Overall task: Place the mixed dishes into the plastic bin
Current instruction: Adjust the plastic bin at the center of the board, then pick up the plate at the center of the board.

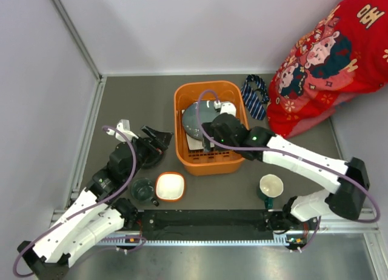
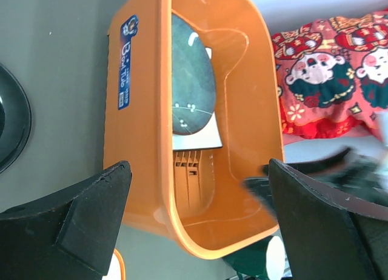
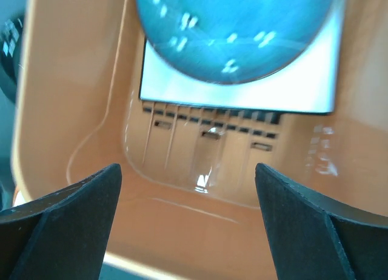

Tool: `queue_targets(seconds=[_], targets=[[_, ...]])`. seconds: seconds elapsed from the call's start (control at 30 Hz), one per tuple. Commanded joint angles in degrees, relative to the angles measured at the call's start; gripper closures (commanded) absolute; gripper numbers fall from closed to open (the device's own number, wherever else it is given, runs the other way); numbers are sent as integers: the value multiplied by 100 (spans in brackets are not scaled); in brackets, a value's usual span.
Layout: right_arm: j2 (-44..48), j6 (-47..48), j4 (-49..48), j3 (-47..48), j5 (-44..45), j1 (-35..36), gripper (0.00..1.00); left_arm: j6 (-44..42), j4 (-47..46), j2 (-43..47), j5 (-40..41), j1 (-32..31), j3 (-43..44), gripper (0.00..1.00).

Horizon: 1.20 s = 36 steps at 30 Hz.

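The orange plastic bin stands mid-table. In it the round blue-grey plate lies on the white square plate. My right gripper hangs open over the bin's near end, nothing between its fingers; its wrist view shows the blue-grey plate, the white plate and the bin's slotted bottom. My left gripper is open just left of the bin, holding nothing. The orange bowl and dark teal cup sit in front of the bin, the cream mug to the right.
A striped blue necktie lies right of the bin's far end. A large red patterned cloth bag stands at the back right. Walls close off the table at the left and back.
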<state>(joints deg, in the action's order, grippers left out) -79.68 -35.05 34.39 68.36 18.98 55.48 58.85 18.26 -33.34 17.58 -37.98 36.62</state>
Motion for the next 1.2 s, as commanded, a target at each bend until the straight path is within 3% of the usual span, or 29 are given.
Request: queue_targets(seconds=[0.0, 0.2, 0.33, 0.6, 0.9, 1.17], targets=[[821, 209, 173, -15, 879, 77, 11, 4, -235, -102, -18, 27, -67, 1], [1778, -28, 357, -463, 808, 208, 14, -145, -349, -392, -27, 123, -24, 1], [2052, -55, 638, -490, 1299, 734, 14, -277, -446, -594, -202, 317, 38, 1], [1824, 366, 342, -472, 1740, 2377, 15, -330, -754, -840, -1186, 1247, -76, 1], [1641, 1095, -1100, -947, 1108, 2502, 14, -506, -684, -885, -1679, 1785, -67, 1], [613, 1895, -1101, -342, 738, 2756, 15, -550, -701, -955, -1732, 1996, -129, 1]])
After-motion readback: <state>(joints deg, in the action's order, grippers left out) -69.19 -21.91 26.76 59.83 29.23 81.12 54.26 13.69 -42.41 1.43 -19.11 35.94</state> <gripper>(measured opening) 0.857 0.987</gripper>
